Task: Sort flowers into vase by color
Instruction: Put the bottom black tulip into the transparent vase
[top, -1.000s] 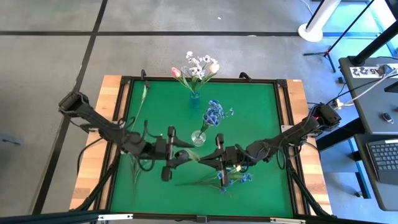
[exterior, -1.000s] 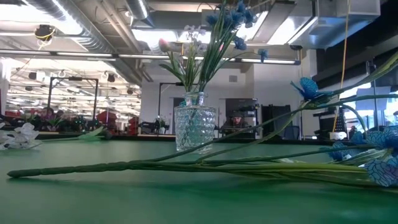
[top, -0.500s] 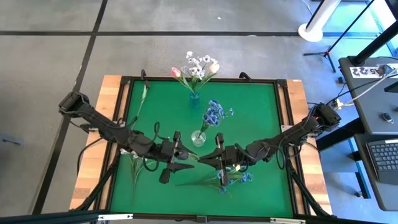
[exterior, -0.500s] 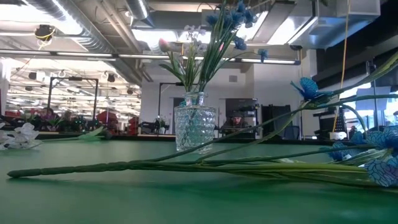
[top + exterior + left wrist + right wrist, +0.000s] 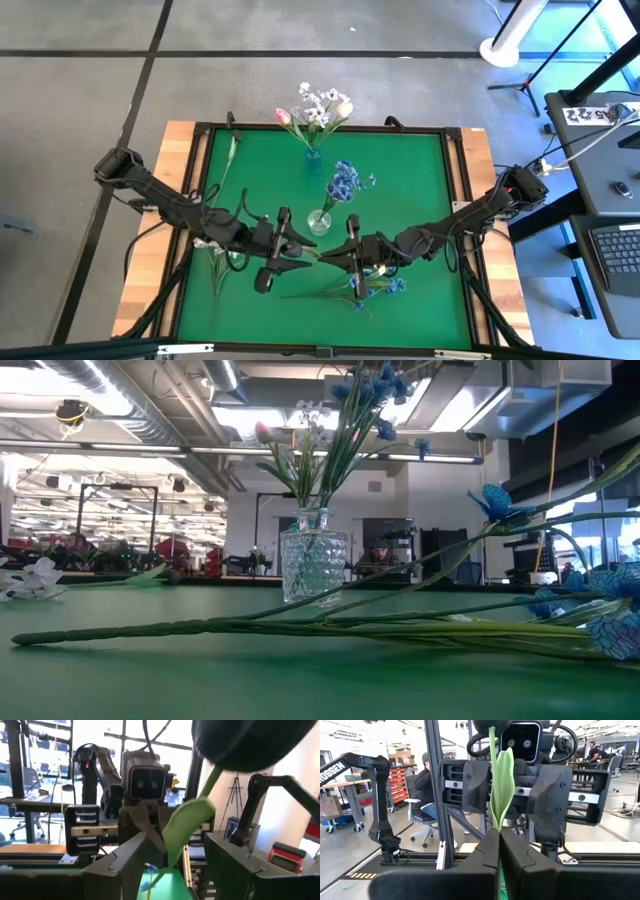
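The table [image 5: 420, 170] is carrying a green mat with two vases. The far vase [image 5: 313, 153] is holding pink and white flowers [image 5: 318, 108]; the clear vase [image 5: 319, 222] near the middle is holding blue flowers [image 5: 346, 182]. More blue flowers [image 5: 378, 288] are lying on the mat toward the near edge, and loose stems [image 5: 226, 160] are lying along the left side. Both arms are meeting just in front of the clear vase. The right hand [image 5: 352, 257] is pinching a green stem [image 5: 498, 775], its fingers [image 5: 480, 865] pressed together around it. The left hand [image 5: 277, 250] is facing it close by, its fingers [image 5: 127, 865] spread apart with the stem's leaf [image 5: 185, 827] lying between them.
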Robot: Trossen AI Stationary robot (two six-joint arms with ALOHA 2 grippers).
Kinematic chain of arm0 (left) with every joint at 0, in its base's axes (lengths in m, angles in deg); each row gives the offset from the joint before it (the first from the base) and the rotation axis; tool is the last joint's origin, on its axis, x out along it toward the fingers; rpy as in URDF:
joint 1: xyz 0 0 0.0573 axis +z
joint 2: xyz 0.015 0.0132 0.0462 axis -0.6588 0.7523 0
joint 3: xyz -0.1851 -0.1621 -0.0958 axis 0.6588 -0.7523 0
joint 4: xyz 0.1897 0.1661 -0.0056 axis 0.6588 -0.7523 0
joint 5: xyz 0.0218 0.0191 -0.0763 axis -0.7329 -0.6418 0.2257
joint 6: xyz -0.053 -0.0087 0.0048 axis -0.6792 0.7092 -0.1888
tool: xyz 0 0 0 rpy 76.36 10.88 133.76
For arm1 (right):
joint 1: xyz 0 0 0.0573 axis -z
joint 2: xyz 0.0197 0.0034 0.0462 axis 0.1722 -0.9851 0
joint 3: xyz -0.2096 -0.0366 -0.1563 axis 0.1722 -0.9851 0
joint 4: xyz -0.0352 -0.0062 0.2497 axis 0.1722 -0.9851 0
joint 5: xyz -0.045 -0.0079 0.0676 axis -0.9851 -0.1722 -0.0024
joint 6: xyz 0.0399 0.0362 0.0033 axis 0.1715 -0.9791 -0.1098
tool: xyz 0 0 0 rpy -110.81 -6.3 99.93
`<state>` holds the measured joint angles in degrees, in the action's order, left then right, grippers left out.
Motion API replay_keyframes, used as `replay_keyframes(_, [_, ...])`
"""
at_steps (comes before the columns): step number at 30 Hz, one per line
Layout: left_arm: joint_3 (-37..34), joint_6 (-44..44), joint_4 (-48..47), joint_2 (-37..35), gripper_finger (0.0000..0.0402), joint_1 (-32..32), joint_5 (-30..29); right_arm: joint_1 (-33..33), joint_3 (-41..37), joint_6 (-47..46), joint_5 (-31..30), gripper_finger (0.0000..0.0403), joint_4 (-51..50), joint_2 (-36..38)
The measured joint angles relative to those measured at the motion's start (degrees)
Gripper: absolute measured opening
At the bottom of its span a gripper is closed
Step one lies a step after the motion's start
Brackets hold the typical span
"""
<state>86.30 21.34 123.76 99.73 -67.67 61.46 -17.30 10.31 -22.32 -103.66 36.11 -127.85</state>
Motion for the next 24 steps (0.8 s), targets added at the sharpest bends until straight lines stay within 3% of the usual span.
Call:
replay_keyframes(10, [0.00, 0.57, 1.19, 0.11, 0.0169, 0.62, 0.24, 0.00, 0.00, 0.00, -0.11, 0.0004, -0.17, 0.00])
replay_keyframes(14, [0.00, 0.23, 1.93, 1.67, 0.0124, 1.12, -0.05, 0.00, 0.00, 0.00, -0.13, 0.0004, -0.28, 0.00])
replay_keyframes(20, [0.00, -0.26, 2.47, 2.99, 0.0016, 1.62, -2.95, 0.00, 0.02, 0.00, -3.41, 0.0005, -2.59, 0.00])
replay_keyframes(24, [0.00, -0.24, 1.93, 2.62, 0.0007, 1.14, -4.08, 0.00, 0.09, 0.48, -3.99, 0.0017, -3.18, 0.00])
